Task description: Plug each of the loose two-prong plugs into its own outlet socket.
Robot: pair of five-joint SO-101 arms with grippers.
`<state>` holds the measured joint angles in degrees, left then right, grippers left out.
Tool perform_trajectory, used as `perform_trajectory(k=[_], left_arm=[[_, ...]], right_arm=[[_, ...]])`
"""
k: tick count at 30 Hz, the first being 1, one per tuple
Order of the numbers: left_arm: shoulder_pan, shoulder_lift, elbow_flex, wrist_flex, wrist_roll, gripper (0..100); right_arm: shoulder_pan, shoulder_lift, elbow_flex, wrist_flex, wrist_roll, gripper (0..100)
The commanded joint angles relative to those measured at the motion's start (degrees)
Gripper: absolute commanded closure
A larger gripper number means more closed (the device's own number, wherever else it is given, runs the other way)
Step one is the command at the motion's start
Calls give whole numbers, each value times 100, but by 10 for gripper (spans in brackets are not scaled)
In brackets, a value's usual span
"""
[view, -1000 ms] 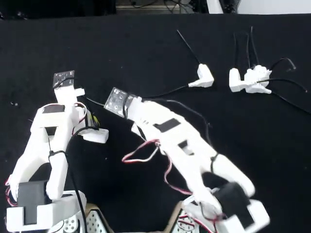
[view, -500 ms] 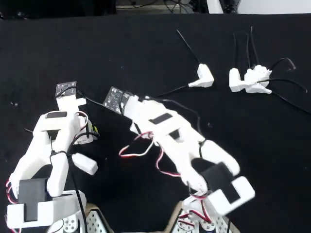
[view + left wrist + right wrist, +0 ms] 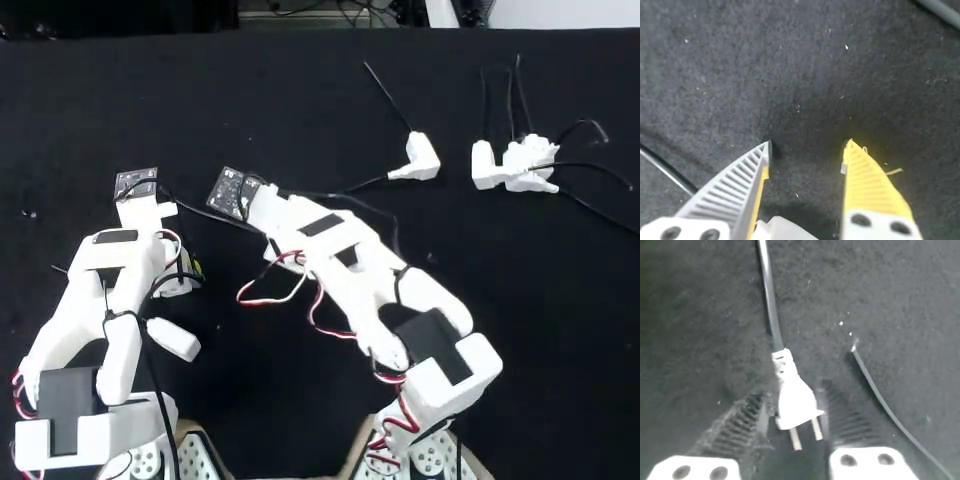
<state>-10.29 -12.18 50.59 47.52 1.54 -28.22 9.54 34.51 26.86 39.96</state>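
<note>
Plug (image 3: 794, 407) — white, its two prongs pointing back toward the wrist — sits left of the table's middle, between the right gripper's (image 3: 794, 392) dark ribbed fingers (image 3: 742, 425), which are still closing on its sides. Its black cable (image 3: 767, 295) runs away over the black cloth (image 3: 300, 90). Left gripper (image 3: 808, 145) hangs further left, jaws well parted, holding nothing. White fittings (image 3: 510, 165) with black leads lie far right — well apart from both arms.
</note>
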Motion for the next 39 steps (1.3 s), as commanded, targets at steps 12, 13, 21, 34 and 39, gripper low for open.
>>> perform_trajectory(k=[12,13,21,34,39], left_arm=[[22,-18,-101,-105,44,770],[22,-9,-66,-193,44,770],[22,-9,-48,-290,44,770],[13,0,-31,-273,9,770],[13,0,22,-299,9,770]], right_arm=[[97,-2053,374,1609,-62,988],[105,-2237,479,1679,-62,988],[431,-3037,1174,2084,-18,986],[1635,-1253,1086,70,1002,885],[1609,-1015,1007,158,1125,885]])
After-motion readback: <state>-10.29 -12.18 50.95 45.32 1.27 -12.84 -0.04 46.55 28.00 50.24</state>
